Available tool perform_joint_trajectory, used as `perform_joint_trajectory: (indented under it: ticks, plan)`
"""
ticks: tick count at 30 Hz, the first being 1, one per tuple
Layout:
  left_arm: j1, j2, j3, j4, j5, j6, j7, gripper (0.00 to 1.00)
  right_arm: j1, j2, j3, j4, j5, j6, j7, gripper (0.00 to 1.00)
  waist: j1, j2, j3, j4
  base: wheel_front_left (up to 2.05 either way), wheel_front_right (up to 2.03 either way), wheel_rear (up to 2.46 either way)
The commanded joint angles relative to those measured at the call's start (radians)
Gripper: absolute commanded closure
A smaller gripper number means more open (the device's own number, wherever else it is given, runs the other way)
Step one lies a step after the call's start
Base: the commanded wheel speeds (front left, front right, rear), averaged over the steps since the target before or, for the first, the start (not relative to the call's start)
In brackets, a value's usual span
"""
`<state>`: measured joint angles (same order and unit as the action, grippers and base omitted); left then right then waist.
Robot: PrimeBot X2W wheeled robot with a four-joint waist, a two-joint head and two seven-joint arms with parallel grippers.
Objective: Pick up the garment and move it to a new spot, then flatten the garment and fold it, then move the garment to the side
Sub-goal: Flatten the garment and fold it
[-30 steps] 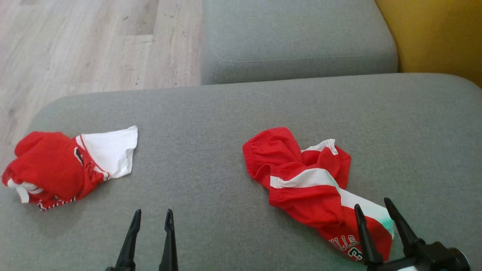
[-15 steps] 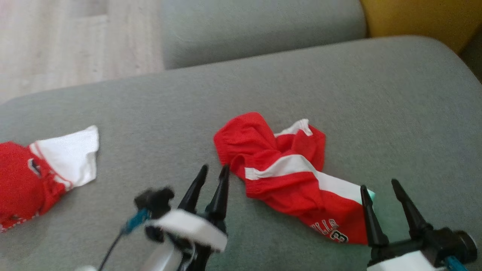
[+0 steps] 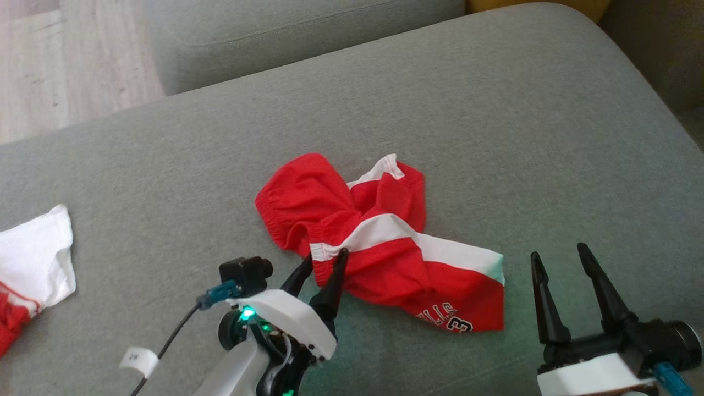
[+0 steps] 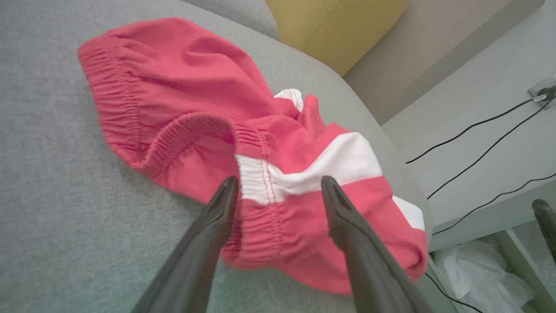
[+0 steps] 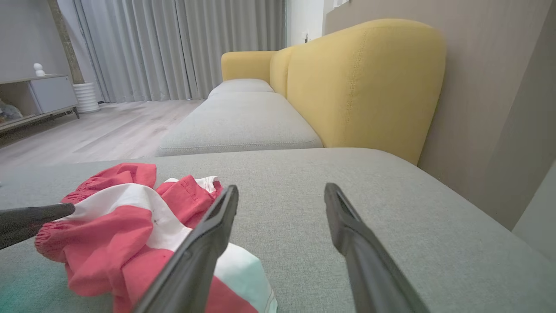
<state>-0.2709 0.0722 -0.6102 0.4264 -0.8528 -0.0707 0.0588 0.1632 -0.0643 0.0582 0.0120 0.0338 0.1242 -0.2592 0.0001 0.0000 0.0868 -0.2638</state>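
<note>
Your left gripper (image 3: 325,256) has its jaws apart, straddling the gathered waistband (image 4: 256,182) of the garment (image 3: 379,242) right where the white stripe meets the elastic. The fingertips look to be at the very edge of the cloth. The main risk is a shallow bite: close here and you may catch only one layer of the elastic, which could slip out on the lift or leave the shorts hanging twisted. Press too low and the tips could snag the sofa cushion (image 3: 495,110) instead.

Your right gripper (image 3: 557,250) is also spread open, with nothing between its fingers. It sits just beside the lettered hem, not over it, so closing there would likely grab nothing. The second red and white garment (image 3: 33,264) lies well apart to the left, so pick a new spot clear of it or the two could tangle.

The garment rests crumpled near the middle of the cushion, between the two grippers. Its long axis runs diagonally in the head view — the bunched waistband end points away and toward your left, while the flatter leg end with the printed lettering points toward you and to your right. A twist sits mid-length, where the white stripe crosses over the red folds.
</note>
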Motion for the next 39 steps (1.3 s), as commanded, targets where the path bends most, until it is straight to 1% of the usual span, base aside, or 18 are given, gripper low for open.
perform_joint_trajectory:
  ticks: [1,2,3,4,5,10,13,15,16,17,20,22,24,26,29,35,39]
  plan:
    - [-0.037,0.011,0.031,-0.027,0.004,0.003,-0.014,0.00,-0.035,-0.003,0.022,-0.034,0.002,0.007,-0.003,0.00,-0.0001,0.0000,0.001,-0.010,0.00,0.00,0.00]
    - [-0.036,0.012,0.035,-0.028,0.006,0.005,-0.025,0.00,-0.036,-0.002,0.023,-0.035,0.003,0.007,-0.003,0.00,-0.0001,0.0000,0.002,-0.016,0.00,0.00,0.00]
    - [-0.035,0.012,0.041,-0.030,0.006,0.007,-0.038,0.32,-0.037,-0.001,0.025,-0.036,0.004,0.007,-0.003,0.00,-0.0001,0.0000,0.003,-0.022,0.00,0.00,0.00]
    - [-0.036,0.011,0.048,-0.033,0.006,0.008,-0.055,0.73,-0.037,0.000,0.025,-0.037,0.004,0.007,-0.003,0.00,-0.0001,0.0000,0.003,-0.027,0.00,0.00,0.00]
    - [-0.038,0.011,0.051,-0.038,0.009,0.006,-0.071,1.00,-0.038,0.001,0.024,-0.037,0.005,0.007,-0.003,0.00,-0.0001,0.0000,0.004,-0.032,0.00,0.00,0.00]
    - [-0.049,0.000,0.026,-0.075,-0.015,-0.023,-0.072,1.00,-0.037,0.005,0.022,-0.037,0.005,0.007,-0.003,0.00,-0.0001,0.0000,0.002,-0.058,0.00,0.00,0.00]
    - [-0.116,-0.011,-0.022,-0.123,-0.025,-0.040,-0.050,1.00,-0.042,0.007,0.017,-0.039,0.006,0.007,-0.003,0.00,-0.0001,0.0000,0.005,-0.068,0.00,0.00,0.00]
    - [-0.202,-0.016,-0.059,-0.141,-0.018,-0.047,-0.033,1.00,-0.048,0.009,0.020,-0.038,0.011,0.007,-0.003,0.00,-0.0001,0.0000,0.006,-0.079,0.00,0.00,0.00]
    - [-0.303,-0.019,-0.084,-0.132,-0.020,-0.050,-0.014,1.00,-0.054,0.011,0.023,-0.035,0.017,0.007,-0.003,0.00,-0.0001,0.0000,0.000,-0.093,0.00,0.00,0.00]
    - [-0.358,-0.020,-0.094,-0.121,-0.020,-0.052,-0.010,1.00,-0.055,0.012,0.021,-0.033,0.027,0.007,-0.003,0.00,-0.0001,0.0000,-0.006,-0.100,0.00,0.00,0.00]
    - [-0.515,-0.021,-0.114,-0.101,-0.063,-0.054,-0.017,1.00,-0.053,0.013,0.036,-0.033,0.043,0.007,-0.003,0.00,-0.0001,0.0000,-0.017,-0.115,0.00,0.00,0.00]
    - [-0.599,-0.022,-0.117,-0.084,-0.092,-0.054,-0.023,1.00,-0.051,0.014,0.043,-0.034,0.046,0.007,-0.003,0.00,-0.0001,0.0000,-0.024,-0.116,0.00,0.00,0.00]
    - [-0.653,-0.020,-0.125,-0.045,-0.066,-0.048,-0.027,1.00,-0.047,0.014,0.038,-0.037,0.050,0.007,-0.003,0.00,-0.0001,0.0000,-0.038,-0.113,0.00,0.00,0.00]
    - [-0.656,-0.013,-0.126,-0.028,-0.064,-0.049,-0.028,1.00,-0.043,0.014,0.035,-0.037,0.052,0.007,-0.003,0.00,-0.0001,0.0000,-0.046,-0.110,0.00,0.00,0.00]
    - [-0.594,0.030,-0.148,0.010,-0.089,-0.054,-0.011,1.00,-0.026,0.014,0.020,-0.039,0.058,0.007,-0.003,0.00,-0.0001,0.0000,-0.064,-0.086,0.00,0.00,0.00]
    - [-0.366,0.157,-0.200,0.009,-0.147,-0.059,-0.014,1.00,-0.015,0.014,0.016,-0.039,0.082,0.007,-0.003,0.00,-0.0001,0.0000,-0.045,-0.009,0.00,0.00,0.00]
    - [-0.276,0.240,-0.211,-0.012,-0.148,-0.059,-0.046,1.00,-0.031,0.014,0.001,-0.028,0.123,0.007,-0.003,0.00,-0.0001,0.0000,-0.008,0.062,0.00,0.00,0.00]
